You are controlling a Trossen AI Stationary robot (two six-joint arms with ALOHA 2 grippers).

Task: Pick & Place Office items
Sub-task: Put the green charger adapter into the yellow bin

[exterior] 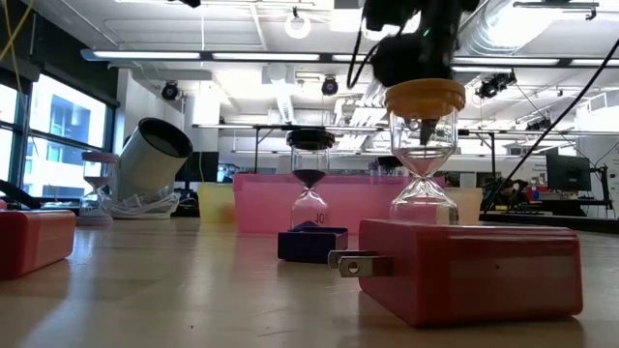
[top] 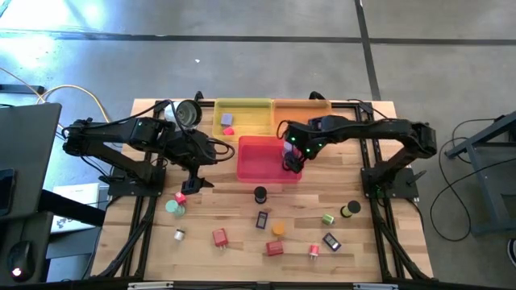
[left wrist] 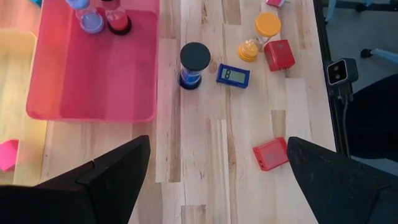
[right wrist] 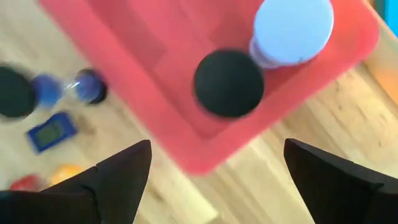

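Small office items lie scattered on the wooden table: a black-capped hourglass (top: 260, 194), a blue timer (top: 263, 219), an orange-capped hourglass (top: 278, 229) and red blocks (top: 219, 237). A black-capped piece (right wrist: 228, 83) and a lilac-capped piece (right wrist: 292, 28) stand inside the pink tray (top: 258, 161), near its right side. My right gripper (top: 292, 163) hangs open just above those two pieces, touching nothing. My left gripper (top: 193, 181) hovers open left of the pink tray, over bare table, with nothing between its fingers.
A yellow tray (top: 242, 117) and an orange tray (top: 302, 113) stand behind the pink one. A round silver-rimmed object (top: 189, 113) sits at the far left. More small pieces (top: 349, 210) lie along the near half; bare wood lies between the pink tray and the hourglass.
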